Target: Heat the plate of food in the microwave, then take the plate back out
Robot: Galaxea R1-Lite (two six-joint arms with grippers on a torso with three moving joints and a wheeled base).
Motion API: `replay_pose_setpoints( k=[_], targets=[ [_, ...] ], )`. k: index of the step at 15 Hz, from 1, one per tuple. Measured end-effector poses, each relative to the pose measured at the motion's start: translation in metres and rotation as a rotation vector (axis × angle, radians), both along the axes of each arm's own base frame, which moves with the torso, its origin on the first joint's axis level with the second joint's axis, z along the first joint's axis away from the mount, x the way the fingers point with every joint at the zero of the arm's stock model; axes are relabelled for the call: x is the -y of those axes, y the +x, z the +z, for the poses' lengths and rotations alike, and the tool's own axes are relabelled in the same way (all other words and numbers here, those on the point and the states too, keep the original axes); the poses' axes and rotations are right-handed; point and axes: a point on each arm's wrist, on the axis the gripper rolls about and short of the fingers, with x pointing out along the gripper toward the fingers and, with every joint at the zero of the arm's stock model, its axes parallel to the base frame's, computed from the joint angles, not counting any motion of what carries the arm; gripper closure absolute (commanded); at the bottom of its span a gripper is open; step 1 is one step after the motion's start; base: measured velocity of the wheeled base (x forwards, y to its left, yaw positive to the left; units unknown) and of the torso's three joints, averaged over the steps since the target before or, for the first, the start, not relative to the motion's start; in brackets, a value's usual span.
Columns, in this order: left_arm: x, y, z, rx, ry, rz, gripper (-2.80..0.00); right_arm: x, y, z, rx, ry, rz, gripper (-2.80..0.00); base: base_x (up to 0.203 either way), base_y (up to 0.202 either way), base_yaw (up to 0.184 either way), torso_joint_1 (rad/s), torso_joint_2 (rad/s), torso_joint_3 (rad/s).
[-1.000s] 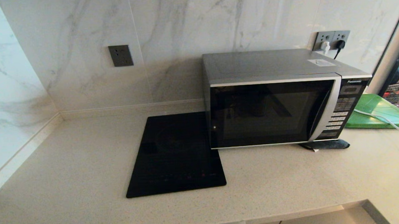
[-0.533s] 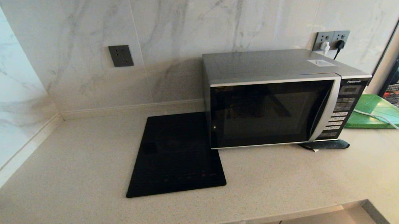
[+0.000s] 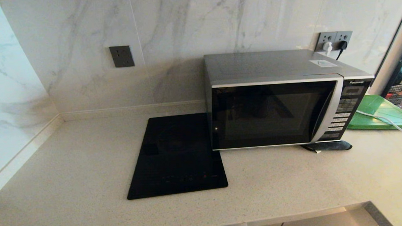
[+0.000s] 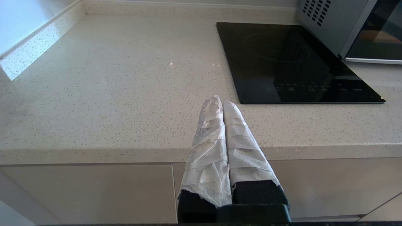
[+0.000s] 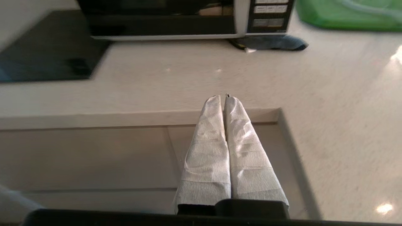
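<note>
The silver-and-black microwave (image 3: 282, 99) stands at the back right of the counter, its dark glass door closed. Its curved silver handle (image 3: 330, 110) and button panel (image 3: 347, 113) are on its right side. The plate of food is out of view; I cannot see through the dark door. My left gripper (image 4: 221, 99) is shut and empty, held in front of the counter's edge, left of the cooktop. My right gripper (image 5: 223, 97) is also shut and empty, low before the counter's front edge, facing the microwave (image 5: 176, 18). Neither arm shows in the head view.
A flat black glass cooktop (image 3: 177, 154) lies left of the microwave, touching its side. A green board (image 3: 381, 113) with a white cable across it lies to the right. A dark cloth (image 3: 328, 145) sits under the microwave's front right corner. Marble walls close the back and left.
</note>
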Motion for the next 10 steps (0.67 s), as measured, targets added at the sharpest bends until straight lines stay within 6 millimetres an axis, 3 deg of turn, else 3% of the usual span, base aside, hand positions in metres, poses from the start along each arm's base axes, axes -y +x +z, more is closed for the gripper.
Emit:
replay_pose_setpoints(
  k=[3,10],
  targets=[
    [0.000,0.000,0.000,0.000,0.000,0.001,0.00,0.001,0.010,-0.011,0.087,-0.096,-0.040,0.00,0.000,0.000,0.000,0.000,0.00,0.000],
    [0.000,0.000,0.000,0.000,0.000,0.001,0.00,0.001,0.011,-0.021,0.010,-0.051,-0.044,0.00,0.000,0.000,0.000,0.000,0.00,0.000]
  ],
)
